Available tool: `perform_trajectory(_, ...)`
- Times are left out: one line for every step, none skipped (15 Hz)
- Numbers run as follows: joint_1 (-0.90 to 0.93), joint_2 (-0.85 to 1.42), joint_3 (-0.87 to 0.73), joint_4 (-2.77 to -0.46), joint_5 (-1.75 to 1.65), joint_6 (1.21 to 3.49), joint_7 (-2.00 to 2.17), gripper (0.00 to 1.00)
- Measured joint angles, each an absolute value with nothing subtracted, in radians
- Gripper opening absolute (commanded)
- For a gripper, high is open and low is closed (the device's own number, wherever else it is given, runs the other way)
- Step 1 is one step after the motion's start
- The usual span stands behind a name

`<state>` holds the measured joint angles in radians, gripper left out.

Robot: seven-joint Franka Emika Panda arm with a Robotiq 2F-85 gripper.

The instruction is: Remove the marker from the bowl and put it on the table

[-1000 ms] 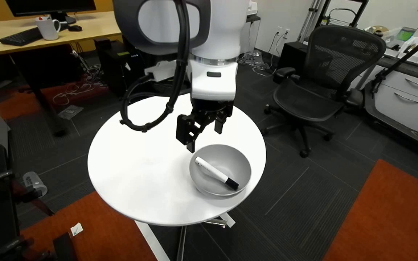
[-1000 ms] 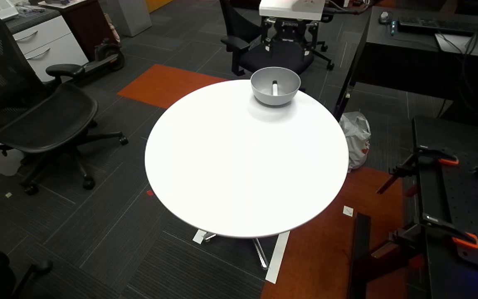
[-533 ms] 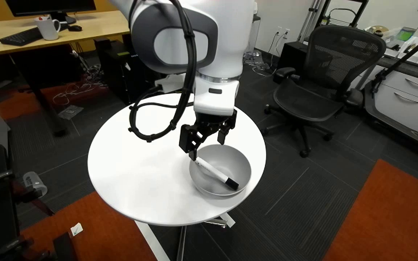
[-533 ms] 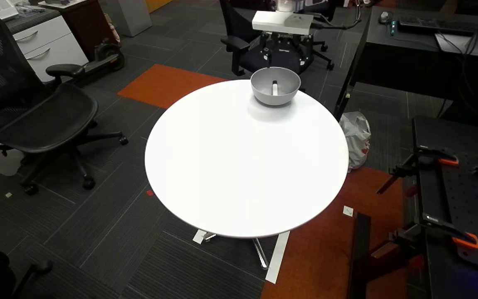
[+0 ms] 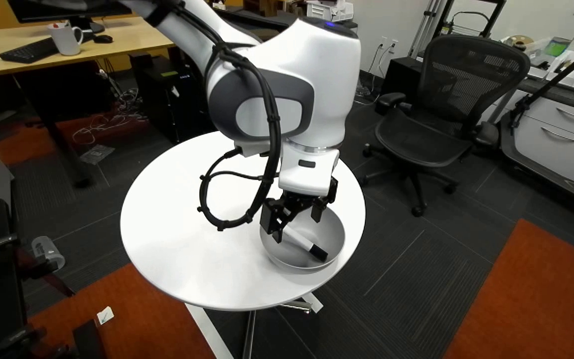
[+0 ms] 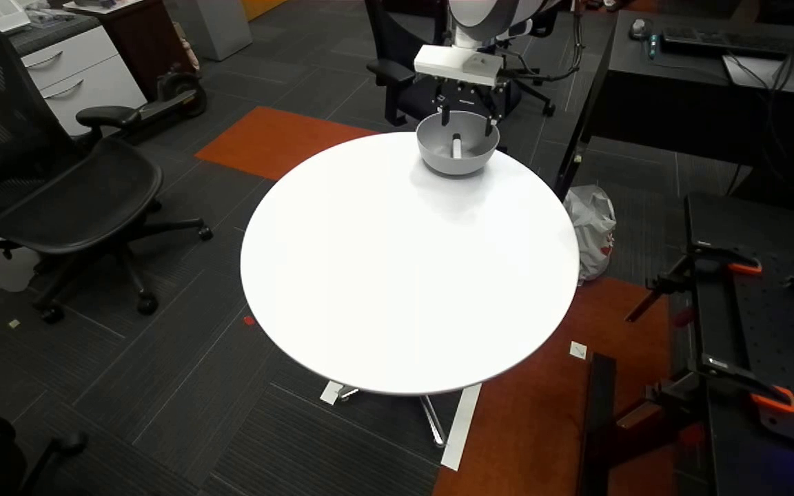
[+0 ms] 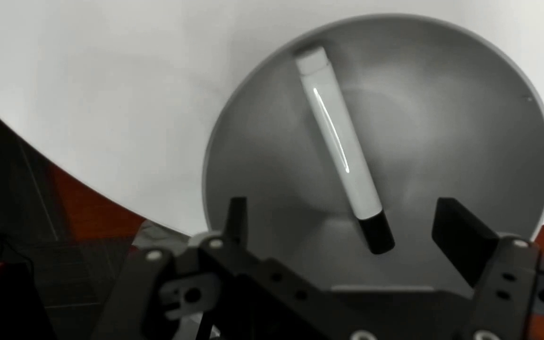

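Observation:
The marker (image 5: 299,240) is white with a black cap. It lies slanted inside the grey bowl (image 5: 281,250) and shows in an exterior view (image 6: 457,147) and in the wrist view (image 7: 340,132). The bowl stands near the edge of the round white table (image 5: 187,239); it also shows in an exterior view (image 6: 455,165). My gripper (image 5: 297,225) is open and empty, low over the bowl. In the wrist view the fingers (image 7: 343,210) stand apart on either side of the marker's black-cap end, touching nothing visible. In an exterior view a finger hides the marker's white end.
The bowl's raised rim (image 7: 513,61) surrounds the marker. A looped black cable (image 5: 207,199) hangs from the arm over the table. A black office chair (image 5: 446,109) and a wooden desk with a mug (image 5: 65,40) stand beyond the table.
The arm and open gripper have come down and towards the bowl, from above its rim to over its inside. The marker and bowl have not moved.

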<state>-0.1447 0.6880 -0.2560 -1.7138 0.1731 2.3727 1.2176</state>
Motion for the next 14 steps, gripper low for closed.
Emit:
perform_trajectory(-0.148,0.703,-0.256,-1.705,0.177,2.382,1.218,1.0)
perform_trajectory(-0.151,0.717,-0.256,-1.696,0.18,2.39,1.218,1.0)
perform_trajectory(-0.152,0.73,-0.256,-1.687,0.18,2.393,1.218,1.0)
perform_trajectory(-0.152,0.742,-0.256,-1.678,0.18,2.395,1.218,1.0)
perform_trajectory(-0.152,0.754,-0.256,-1.668,0.18,2.396,1.218,1.0)
perform_trajectory(-0.152,0.764,-0.255,-1.66,0.18,2.396,1.218,1.0)
perform_trajectory(-0.152,0.773,-0.255,-1.652,0.18,2.396,1.218,1.0)
perform_trajectory(-0.152,0.782,-0.255,-1.643,0.18,2.396,1.218,0.75)
perform_trajectory(-0.152,0.79,-0.255,-1.637,0.18,2.396,1.218,0.74)
perform_trajectory(-0.152,0.798,-0.255,-1.63,0.18,2.396,1.218,0.68)
perform_trajectory(-0.152,0.805,-0.255,-1.624,0.18,2.396,1.218,0.59)
perform_trajectory(-0.152,0.811,-0.255,-1.617,0.181,2.396,1.218,0.52)
perform_trajectory(-0.152,0.816,-0.255,-1.613,0.181,2.396,1.219,0.43)
perform_trajectory(-0.153,0.82,-0.255,-1.608,0.182,2.396,1.219,0.36)
